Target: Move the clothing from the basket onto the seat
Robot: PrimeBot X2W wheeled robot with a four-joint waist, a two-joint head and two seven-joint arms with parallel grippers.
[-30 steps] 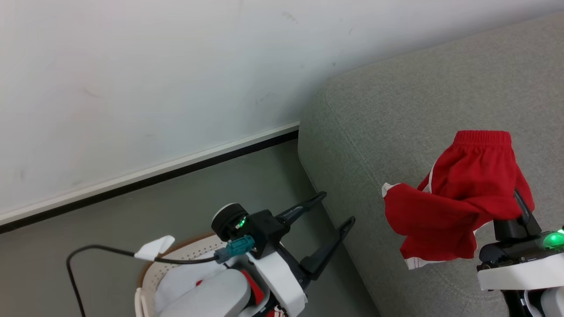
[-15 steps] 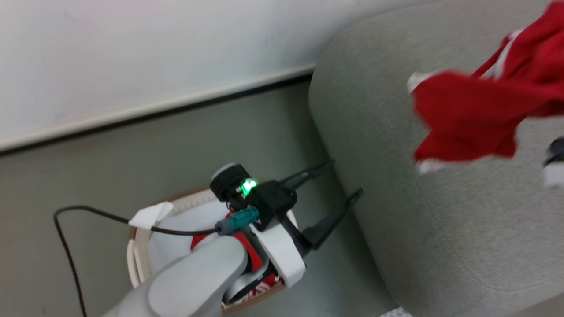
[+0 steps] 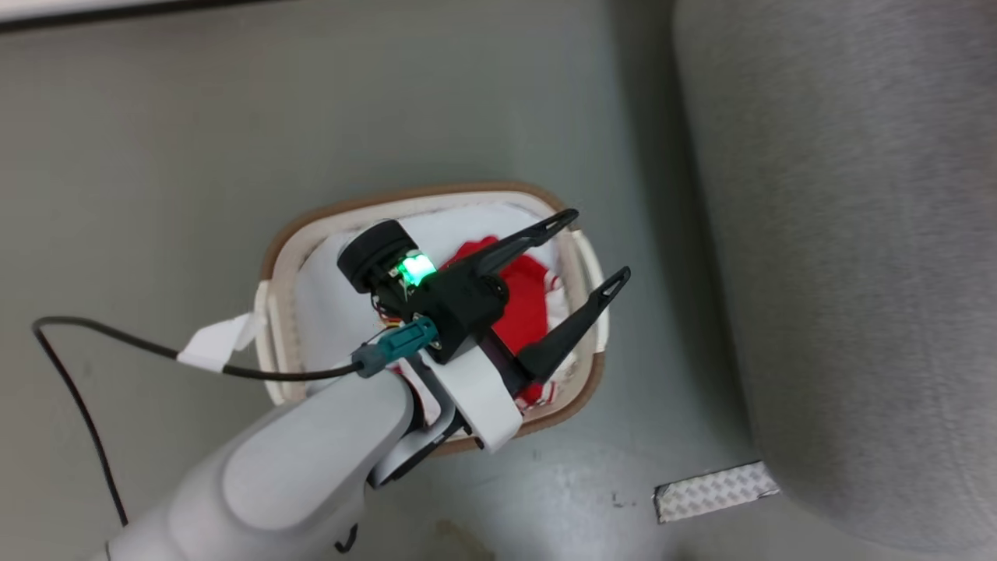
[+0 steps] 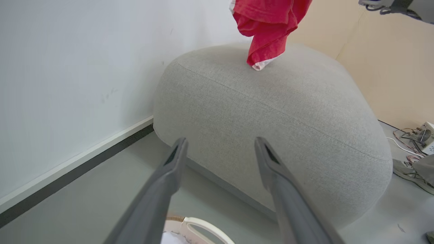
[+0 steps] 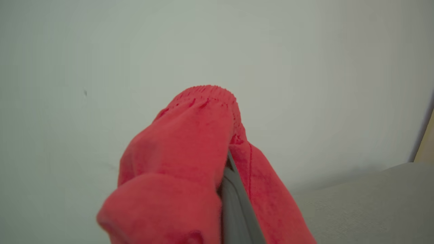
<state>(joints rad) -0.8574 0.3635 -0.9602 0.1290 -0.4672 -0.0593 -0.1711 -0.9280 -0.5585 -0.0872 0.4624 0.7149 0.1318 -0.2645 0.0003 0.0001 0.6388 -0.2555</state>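
Note:
The cream basket with its brown rim stands on the grey floor, and red clothing lies on its white lining. My left gripper hovers open over the basket's right side, holding nothing. The grey seat rises just right of the basket. In the left wrist view my left gripper points at the seat, and a red garment hangs over its top. My right gripper is shut on that red garment, which drapes over its fingers.
A black cable with a white tag trails left of the basket. A ridged metal plate lies on the floor by the seat's corner. A white wall with a dark baseboard runs behind. Wires and a small device lie beyond the seat.
The head camera has tilted down from the wall and seat to the basket. The right gripper with the red garment has passed out of that view. The left gripper stays open over the basket.

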